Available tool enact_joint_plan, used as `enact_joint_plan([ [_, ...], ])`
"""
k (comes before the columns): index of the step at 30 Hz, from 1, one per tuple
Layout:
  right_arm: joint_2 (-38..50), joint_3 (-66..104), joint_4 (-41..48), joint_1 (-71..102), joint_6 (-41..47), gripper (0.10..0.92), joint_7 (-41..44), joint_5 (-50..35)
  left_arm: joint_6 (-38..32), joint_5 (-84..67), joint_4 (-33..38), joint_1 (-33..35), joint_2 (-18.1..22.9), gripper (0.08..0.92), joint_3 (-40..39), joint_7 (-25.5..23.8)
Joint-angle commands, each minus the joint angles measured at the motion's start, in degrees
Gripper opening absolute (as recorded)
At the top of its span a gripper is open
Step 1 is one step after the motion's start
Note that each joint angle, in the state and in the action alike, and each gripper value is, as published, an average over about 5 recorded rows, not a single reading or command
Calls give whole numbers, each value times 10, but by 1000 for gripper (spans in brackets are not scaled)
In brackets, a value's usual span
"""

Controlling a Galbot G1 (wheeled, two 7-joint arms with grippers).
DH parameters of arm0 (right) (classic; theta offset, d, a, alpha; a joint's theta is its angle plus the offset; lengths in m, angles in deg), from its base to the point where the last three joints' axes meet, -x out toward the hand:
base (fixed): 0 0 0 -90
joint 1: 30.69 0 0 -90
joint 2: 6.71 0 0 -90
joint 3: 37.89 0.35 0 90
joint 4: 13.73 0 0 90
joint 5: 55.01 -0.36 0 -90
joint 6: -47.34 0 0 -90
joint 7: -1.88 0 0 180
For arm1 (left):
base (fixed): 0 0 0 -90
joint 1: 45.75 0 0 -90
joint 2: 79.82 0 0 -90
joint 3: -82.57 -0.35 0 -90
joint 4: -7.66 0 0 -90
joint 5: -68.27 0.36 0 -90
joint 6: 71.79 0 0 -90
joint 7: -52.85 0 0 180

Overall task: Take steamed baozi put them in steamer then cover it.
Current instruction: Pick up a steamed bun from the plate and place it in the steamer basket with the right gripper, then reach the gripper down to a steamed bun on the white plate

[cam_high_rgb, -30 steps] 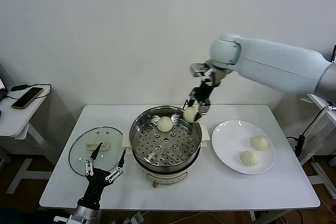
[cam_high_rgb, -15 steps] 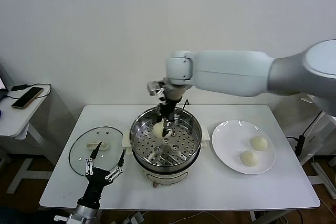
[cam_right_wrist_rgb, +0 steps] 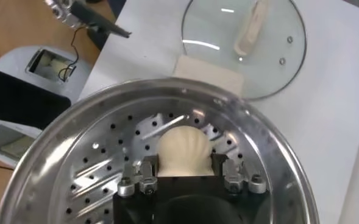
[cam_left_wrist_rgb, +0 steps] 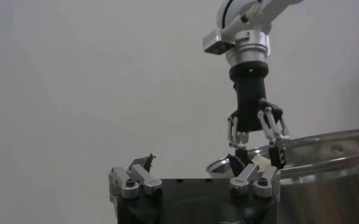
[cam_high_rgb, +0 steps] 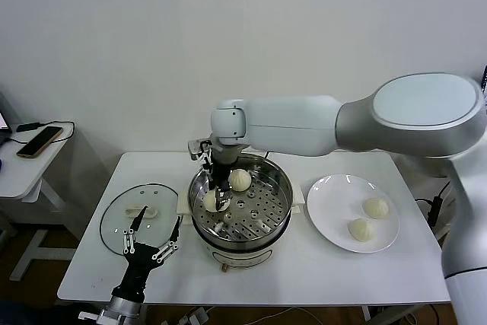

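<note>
On the white desk (cam_high_rgb: pixel 304 264), the steel steamer (cam_high_rgb: pixel 278 222) holds the right gripper (cam_high_rgb: pixel 215 200) low over its perforated tray, fingers clamped on a steamed baozi (cam_high_rgb: pixel 211 201) that sits between them. A second baozi (cam_high_rgb: pixel 240 180) lies on the tray just beyond those fingers, and two more (cam_high_rgb: pixel 376 208) (cam_high_rgb: pixel 359 229) rest on the white plate (cam_high_rgb: pixel 327 195). The glass cover (cam_high_rgb: pixel 125 215) lies flat on the desk just ahead of the left gripper (cam_high_rgb: pixel 152 236), whose fingers are spread apart.

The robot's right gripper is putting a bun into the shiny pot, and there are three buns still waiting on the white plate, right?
Almost. The right gripper does hold a bun down inside the steamer, beside one bun already in there. But the head view shows only two buns on the plate: one and another, not three.
</note>
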Motion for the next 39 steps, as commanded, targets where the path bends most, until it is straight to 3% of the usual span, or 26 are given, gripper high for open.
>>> enact_joint_plan([
  [1, -25, -5, 23, 19, 4, 630, -13, 6, -1, -1, 1, 1, 0, 823, 1, 0],
  [8, -8, 4, 6, 16, 8, 789, -26, 7, -1, -2, 2, 2, 2, 823, 3, 0],
  [11, 21, 17, -16, 1, 8, 818, -23, 15, 0, -2, 5, 4, 3, 823, 4, 1],
  [21, 254, 88, -140, -89, -19, 823, 83, 98, 3, 0, 13, 7, 4, 823, 6, 1],
  [30, 464, 90, -155, -99, -76, 823, 180, 198, 4, 5, 13, 8, 6, 823, 4, 0],
  [39, 547, 96, -133, 22, -119, 823, 191, 320, 5, 10, 15, 8, 11, 823, 1, 0],
])
